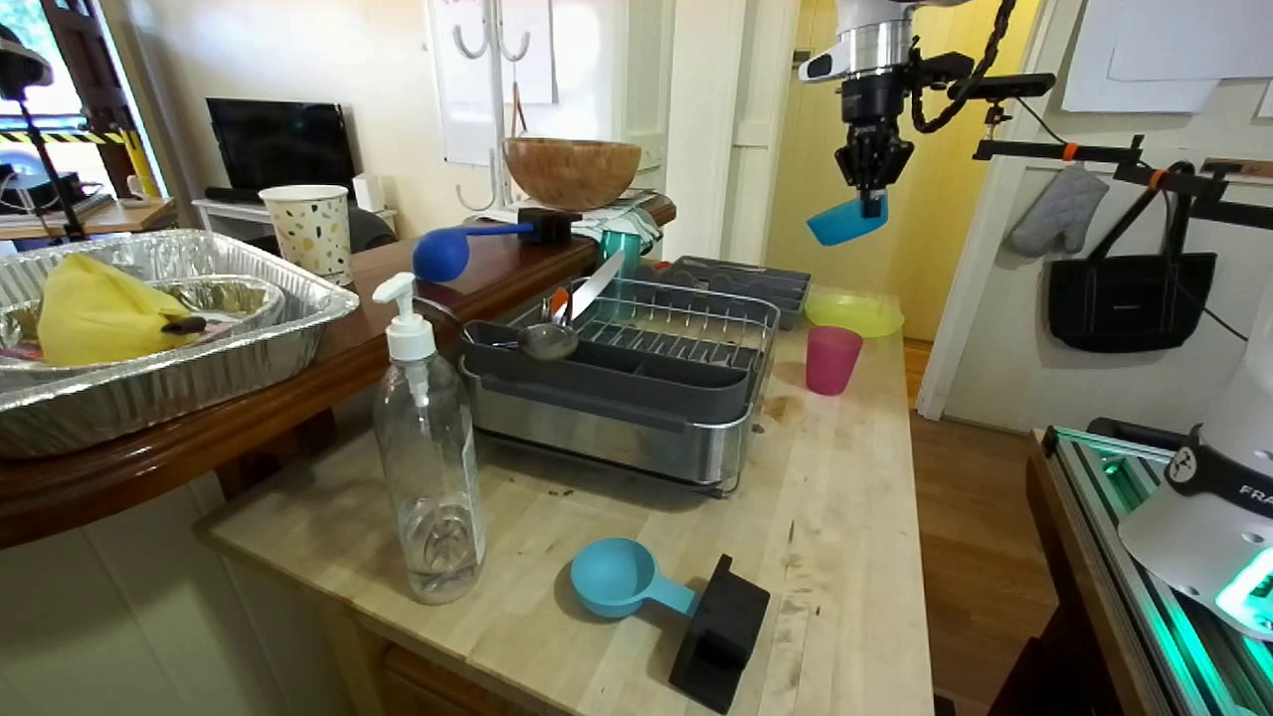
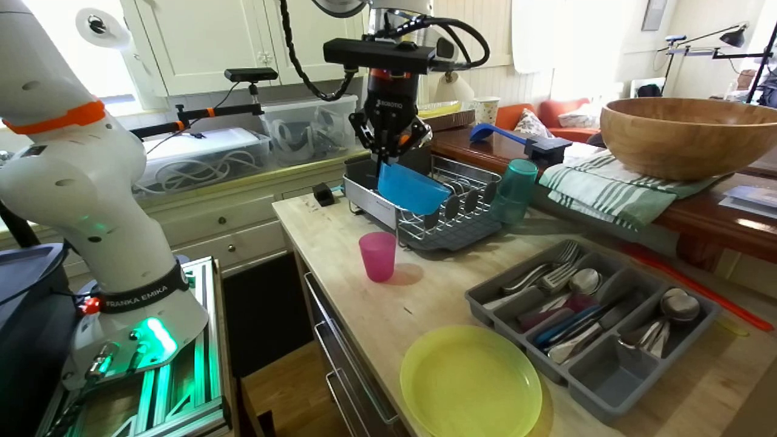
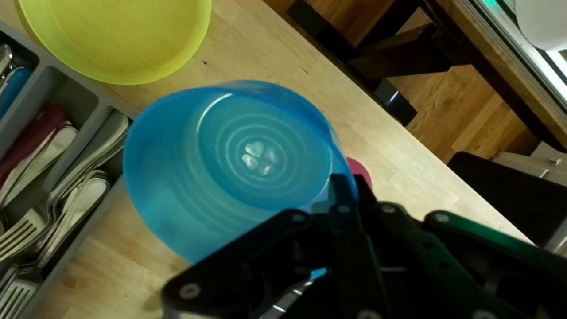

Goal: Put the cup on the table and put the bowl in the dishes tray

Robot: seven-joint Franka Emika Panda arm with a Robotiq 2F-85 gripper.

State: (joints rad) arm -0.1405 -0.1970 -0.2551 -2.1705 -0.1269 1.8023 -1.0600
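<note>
Wrist view, left to right: grey cutlery tray (image 3: pixel 75 95) down the left edge, forks (image 3: pixel 33 217) lying in it. Yellow plate (image 3: pixel 117 35) at upper left, cut by the frame's top. Blue bowl (image 3: pixel 239 168) across the middle, open side towards your lens, rings and a clover-like mark in its base. Your gripper (image 3: pixel 352 190) fills the lower right, clamped on the bowl's rim. Sliver of pink cup (image 3: pixel 359 170) just past that grip, the rest hidden.

In an exterior view, same order: foil pan (image 1: pixel 219 383) at the left edge; clear pump bottle (image 1: pixel 433 497) standing left of centre; dish rack (image 1: pixel 597 443) at centre, on the pale table (image 1: pixel 835 497); turquoise scoop (image 1: pixel 617 577) with a black block (image 1: pixel 731 636) at lower centre. Right of the rack, apart from it, your pink cup stands upright on the table. Above the cup in the frame, you hold the bowl tilted in the air, apart from the rack; its height over the table is hard to judge. Arm base (image 1: pixel 1183 527) at the right edge, lit green.
</note>
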